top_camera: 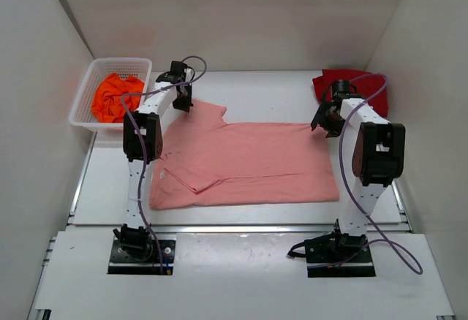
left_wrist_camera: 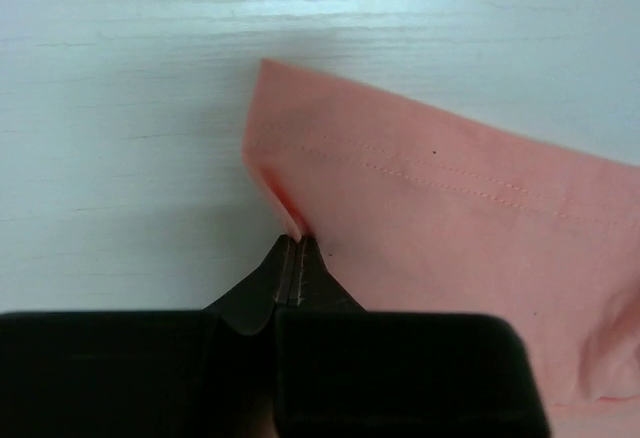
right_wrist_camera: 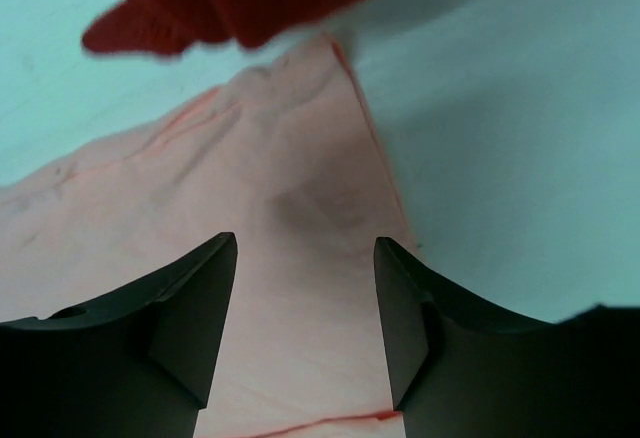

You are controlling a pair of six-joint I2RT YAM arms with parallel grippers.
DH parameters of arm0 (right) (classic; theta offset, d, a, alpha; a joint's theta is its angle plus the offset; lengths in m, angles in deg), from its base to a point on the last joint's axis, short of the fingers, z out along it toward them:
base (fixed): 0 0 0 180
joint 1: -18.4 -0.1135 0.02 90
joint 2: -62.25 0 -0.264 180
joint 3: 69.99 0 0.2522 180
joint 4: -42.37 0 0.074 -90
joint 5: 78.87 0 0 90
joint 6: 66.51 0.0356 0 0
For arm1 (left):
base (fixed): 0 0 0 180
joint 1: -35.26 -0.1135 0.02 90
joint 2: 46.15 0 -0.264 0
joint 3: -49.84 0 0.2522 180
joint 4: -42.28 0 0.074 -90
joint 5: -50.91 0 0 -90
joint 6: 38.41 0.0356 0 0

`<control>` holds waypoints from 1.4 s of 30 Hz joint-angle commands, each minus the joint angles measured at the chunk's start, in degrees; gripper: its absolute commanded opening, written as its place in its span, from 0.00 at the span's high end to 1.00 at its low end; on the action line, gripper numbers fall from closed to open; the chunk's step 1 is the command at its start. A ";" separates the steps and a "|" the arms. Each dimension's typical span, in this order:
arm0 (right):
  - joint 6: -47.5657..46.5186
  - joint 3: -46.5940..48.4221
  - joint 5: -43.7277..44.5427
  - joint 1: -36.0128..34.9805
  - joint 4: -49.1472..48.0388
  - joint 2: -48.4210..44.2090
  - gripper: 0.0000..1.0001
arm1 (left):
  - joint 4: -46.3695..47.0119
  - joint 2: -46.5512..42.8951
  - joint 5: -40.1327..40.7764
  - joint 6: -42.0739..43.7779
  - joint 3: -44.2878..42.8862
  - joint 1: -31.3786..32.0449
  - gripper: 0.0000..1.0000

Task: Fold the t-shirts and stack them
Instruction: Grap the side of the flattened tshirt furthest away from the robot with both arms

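A salmon-pink t-shirt (top_camera: pixel 256 163) lies spread flat on the white surface (top_camera: pixel 270 90), stretched from left to right between the two arms. At its near left end a layer of cloth is folded over onto the body, showing slanted edges. Its far left part reaches further back than the rest of its far edge.

The left fingers (left_wrist_camera: pixel 297 258) are at that far left corner. They are pressed together, and a small raised fold of the shirt's edge runs right into their tips, so they pinch the cloth there. A stitched hem line runs along the cloth just beyond them.

The right fingers (top_camera: pixel 320 121) are at the shirt's far right corner. In the wrist view they stand spread, one on each side of a strip of pink cloth, with the shirt's right edge running past the right-hand finger. They hold nothing.

A dark red t-shirt (top_camera: pixel 351 86) lies folded in a rough square just beyond that same far right corner. It comes very close to the pink cloth, but it is not clear whether the two touch.

A bright orange t-shirt (top_camera: pixel 115 97) lies crumpled inside a white lattice basket (top_camera: pixel 110 63), which stands off the pink shirt's far left corner, past the left arm and apart from the shirt.
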 commanded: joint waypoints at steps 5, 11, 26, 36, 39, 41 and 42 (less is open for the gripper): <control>2.60 10.07 6.61 0.09 2.30 7.87 0.45 | -5.33 -3.02 -4.25 0.34 4.23 -0.58 1.00; 2.68 18.24 7.77 0.01 7.39 14.38 0.47 | 1.36 -9.80 -4.94 0.17 14.44 -0.49 1.00; -1.70 27.83 9.96 -2.37 13.47 17.12 1.00 | 0.39 -14.63 -8.11 -0.80 14.79 -2.25 1.00; -6.37 15.91 9.79 -4.04 6.54 5.79 1.00 | 5.75 -33.43 -12.59 -2.38 31.90 -3.91 1.00; -6.45 10.46 9.61 -4.48 4.42 2.18 0.99 | 8.38 -41.78 -10.58 -3.52 42.01 -3.39 1.00; -6.98 5.72 9.61 -4.83 2.24 -0.36 1.00 | 10.23 -47.48 -7.68 -3.17 49.74 -2.95 1.00; -6.98 4.65 9.69 -4.57 1.44 -1.24 1.00 | 10.50 -50.21 -7.06 -3.69 51.26 -3.04 1.00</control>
